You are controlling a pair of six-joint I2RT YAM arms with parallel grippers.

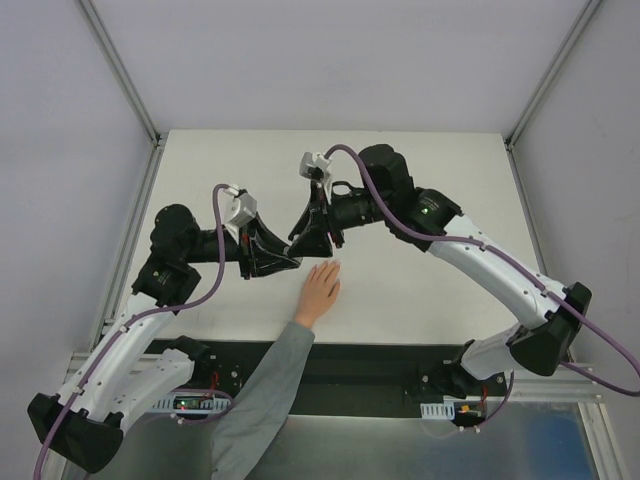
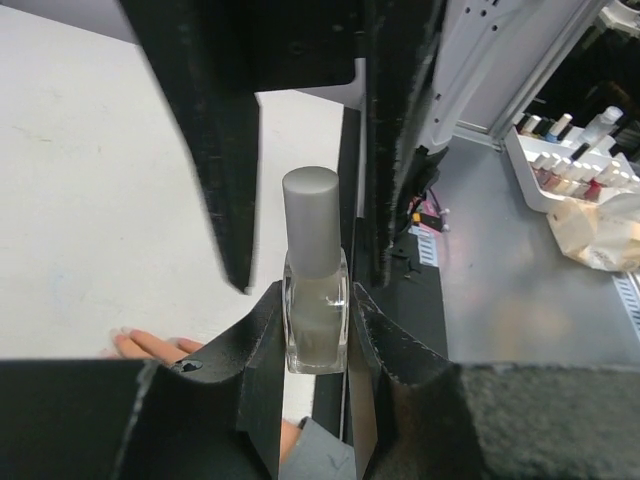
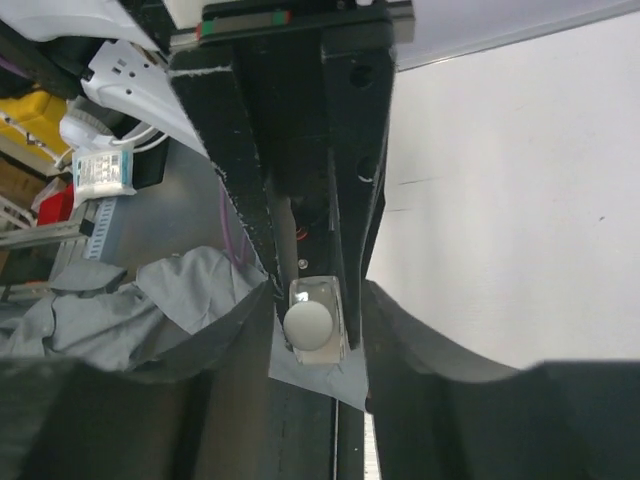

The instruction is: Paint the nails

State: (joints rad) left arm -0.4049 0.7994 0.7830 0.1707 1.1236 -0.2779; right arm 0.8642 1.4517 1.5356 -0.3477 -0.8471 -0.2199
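Two tools: L tool & R tool meet tip to tip over the desk.
L tool: pressed together on a small clear bottle, one finger on each flat side; bottle sideways btw the tips.
R tool: spread; its fingers straddle the grey cap from the opposite side, w/ a gap showing on both sides of the cap, so no pinch.
Hand: pale hand w/ grey sleeve lies flat on the desk, just beside the L tool's tips, on the side toward the arm bases.
Nails: nails at the fingertip end, nearest the two tools' meeting point, apart from both tools; too small to tell any colour on them.
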